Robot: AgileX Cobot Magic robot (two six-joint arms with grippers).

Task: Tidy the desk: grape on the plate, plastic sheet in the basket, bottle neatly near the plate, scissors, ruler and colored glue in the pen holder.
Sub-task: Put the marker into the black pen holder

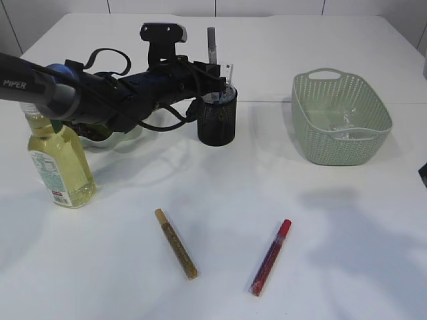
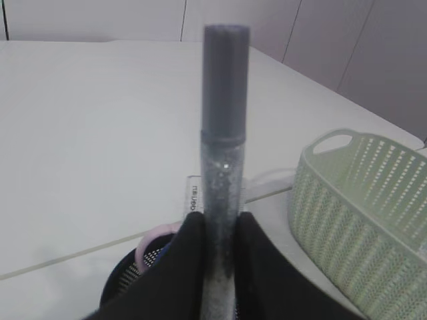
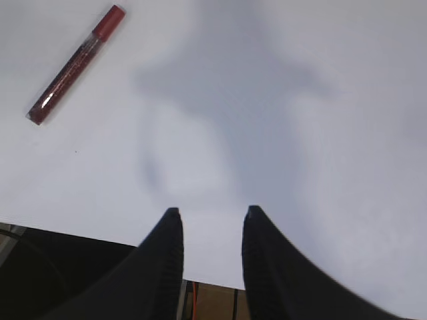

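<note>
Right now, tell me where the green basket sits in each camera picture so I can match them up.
Exterior view: the green basket stands at the right on the white table, right of the black pen holder.
Left wrist view: it fills the right edge, right of the grey glue stick gripped by the left end effector.
Right wrist view: not in it.
Shared landmark: the pen holder, also at the lower left of the left wrist view.

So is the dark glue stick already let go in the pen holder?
No. The left gripper is shut on the dark glue stick, holding it upright above the pen holder.
</note>
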